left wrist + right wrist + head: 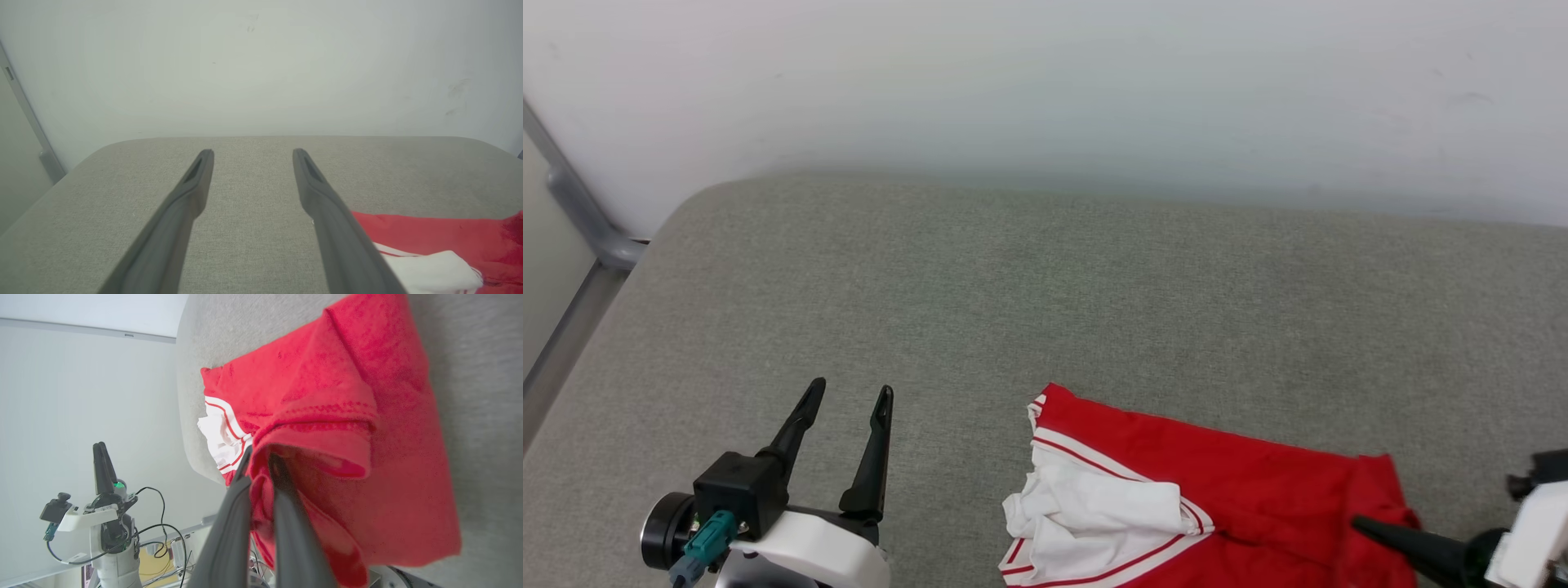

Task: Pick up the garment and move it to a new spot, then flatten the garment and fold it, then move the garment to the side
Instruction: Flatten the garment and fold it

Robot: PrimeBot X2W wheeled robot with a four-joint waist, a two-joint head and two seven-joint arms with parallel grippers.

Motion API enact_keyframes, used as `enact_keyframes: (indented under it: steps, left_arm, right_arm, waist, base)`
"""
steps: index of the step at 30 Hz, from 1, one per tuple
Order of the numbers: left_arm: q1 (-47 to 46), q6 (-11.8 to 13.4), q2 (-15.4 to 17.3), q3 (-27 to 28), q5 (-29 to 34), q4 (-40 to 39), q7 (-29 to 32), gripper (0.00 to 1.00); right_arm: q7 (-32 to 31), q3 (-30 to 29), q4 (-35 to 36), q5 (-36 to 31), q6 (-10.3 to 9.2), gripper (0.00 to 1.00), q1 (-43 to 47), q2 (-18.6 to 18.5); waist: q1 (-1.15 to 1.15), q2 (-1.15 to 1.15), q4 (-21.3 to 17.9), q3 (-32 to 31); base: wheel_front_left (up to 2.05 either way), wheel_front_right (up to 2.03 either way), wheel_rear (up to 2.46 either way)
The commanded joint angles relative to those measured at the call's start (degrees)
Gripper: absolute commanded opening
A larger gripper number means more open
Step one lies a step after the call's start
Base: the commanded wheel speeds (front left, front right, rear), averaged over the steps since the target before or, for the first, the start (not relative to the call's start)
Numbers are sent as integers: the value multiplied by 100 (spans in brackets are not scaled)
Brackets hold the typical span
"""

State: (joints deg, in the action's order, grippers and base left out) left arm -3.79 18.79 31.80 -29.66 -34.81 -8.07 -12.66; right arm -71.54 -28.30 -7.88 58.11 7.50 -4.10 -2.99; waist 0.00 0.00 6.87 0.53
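**Right end effector held the garment's right end; open room lay far and left**

The grey padded surface [1029, 278] ran wide from a rounded far-left corner to the right. Its far side sat against a pale wall [1045, 82], and most of it was bare. The garment [1241, 490] lay at the near right of that surface, bunched, with its long axis running left to right along the near side. In the right wrist view its near part reached the surface's near edge, so there was little margin on that side.

The right end effector [259, 457] was at the garment's right end, its fingers drawn narrow with a fold of red cloth pinched between them. It was plainly the nearer arm. The left end effector [849, 392] stood spread wide and held nothing, over bare padding just left of the garment, fingers pointing far.

The crumpled white sleeve [1086, 506] lay at the garment's left end, on the side facing the left end effector. A carry toward the far or left would probably meet nothing.
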Motion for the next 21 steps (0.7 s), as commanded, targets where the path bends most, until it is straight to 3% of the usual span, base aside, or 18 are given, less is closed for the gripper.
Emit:
enact_keyframes:
  steps: [1, 10, 16, 20, 21]
  left_arm:
    - [-34, -12, -6, -17, -13, 6, 26, 100]
    - [-194, -67, -44, -48, -8, 20, 31, 100]
    - [-452, -192, -140, -67, 17, 112, -26, 100]
    - [-551, -249, -224, -57, 13, 199, -76, 100]
    - [-585, -263, -261, -55, 16, 230, -86, 100]
  right_arm:
    - [111, 195, -124, 295, -3, 0, -47, 13]
    - [1217, 2197, -709, 1910, -3, 0, -399, 15]
    - [2006, 3300, -974, 2053, -3, 0, -873, 15]
    - [2322, 3621, -1151, 1954, -2, 0, -1084, 12]
    - [2391, 3724, -1194, 1909, -2, 26, -1136, 14]
  waist:
    - [0, 0, 41, 3]
    - [0, 0, 280, 272]
    - [0, 0, 472, 641]
    - [0, 0, 536, 792]
    - [0, 0, 551, 834]
  base:
    - [0, 0, 0]
    - [0, 0, 0]
    - [0, 0, 0]
    - [0, 0, 0]
    - [0, 0, 0]
